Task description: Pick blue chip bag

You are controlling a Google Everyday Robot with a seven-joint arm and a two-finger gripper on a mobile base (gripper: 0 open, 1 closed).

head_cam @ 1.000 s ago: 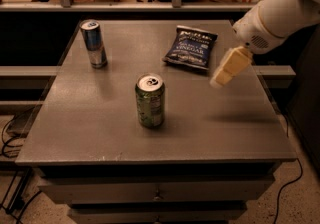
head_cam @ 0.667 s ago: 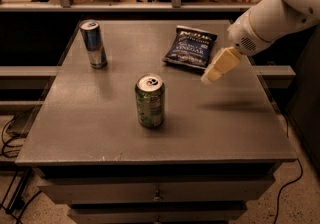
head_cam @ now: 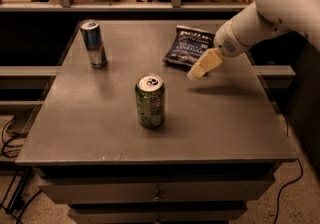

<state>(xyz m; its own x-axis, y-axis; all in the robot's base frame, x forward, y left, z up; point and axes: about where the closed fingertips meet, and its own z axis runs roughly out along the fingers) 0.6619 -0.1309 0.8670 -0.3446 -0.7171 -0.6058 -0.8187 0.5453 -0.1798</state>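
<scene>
The blue chip bag (head_cam: 189, 47) lies flat on the grey table (head_cam: 100, 128), at the back right of its top. It is dark navy with white lettering. My gripper (head_cam: 198, 70) hangs from the white arm that comes in from the upper right. Its cream-coloured tip is just in front of and to the right of the bag's near edge, a little above the table. It holds nothing that I can see.
A green can (head_cam: 150, 100) stands upright in the middle of the table. A slim blue-silver can (head_cam: 93, 44) stands at the back left. Shelves and a rail run behind the table. Cables lie on the floor at left and right.
My gripper has moved left and slightly down, closing in on the near edge of the chip bag. The bag and both cans have not moved.
</scene>
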